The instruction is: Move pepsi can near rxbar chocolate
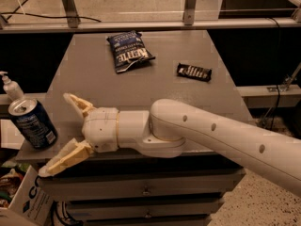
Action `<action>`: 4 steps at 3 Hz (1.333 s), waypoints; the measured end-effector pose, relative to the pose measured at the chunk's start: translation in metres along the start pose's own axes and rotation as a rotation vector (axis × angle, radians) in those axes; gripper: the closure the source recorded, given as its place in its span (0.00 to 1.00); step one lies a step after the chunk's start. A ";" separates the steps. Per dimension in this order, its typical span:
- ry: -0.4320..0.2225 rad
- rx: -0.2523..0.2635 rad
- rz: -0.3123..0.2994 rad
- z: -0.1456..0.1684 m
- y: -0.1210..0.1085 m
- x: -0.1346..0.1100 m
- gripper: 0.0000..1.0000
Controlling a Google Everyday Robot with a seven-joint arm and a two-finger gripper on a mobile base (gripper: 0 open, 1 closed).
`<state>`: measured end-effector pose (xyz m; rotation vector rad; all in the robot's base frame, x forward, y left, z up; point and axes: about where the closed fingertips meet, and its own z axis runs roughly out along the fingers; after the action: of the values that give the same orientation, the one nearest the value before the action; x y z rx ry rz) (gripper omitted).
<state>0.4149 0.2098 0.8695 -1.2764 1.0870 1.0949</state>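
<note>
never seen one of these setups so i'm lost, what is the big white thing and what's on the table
The big white thing is a robot's arm, seen by one camera looking down over the grey table. Its tip is a two-finger gripper, open and holding nothing, at the picture's lower left beside a pepsi can standing upright. Farther back lie a chip bag and, to its right, a small black rxbar chocolate. A white pump bottle stands off the table's left side.

Jaws spread near pepsi can (pixel 33 124); bare tabletop (pixel 164 86) strip between.
</note>
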 end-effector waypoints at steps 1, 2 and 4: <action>0.015 0.011 0.004 0.026 -0.011 -0.001 0.00; 0.067 0.021 0.048 0.046 -0.014 0.011 0.18; 0.107 0.106 0.108 0.041 -0.014 0.017 0.64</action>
<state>0.4310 0.2513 0.8555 -1.2147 1.2905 1.0438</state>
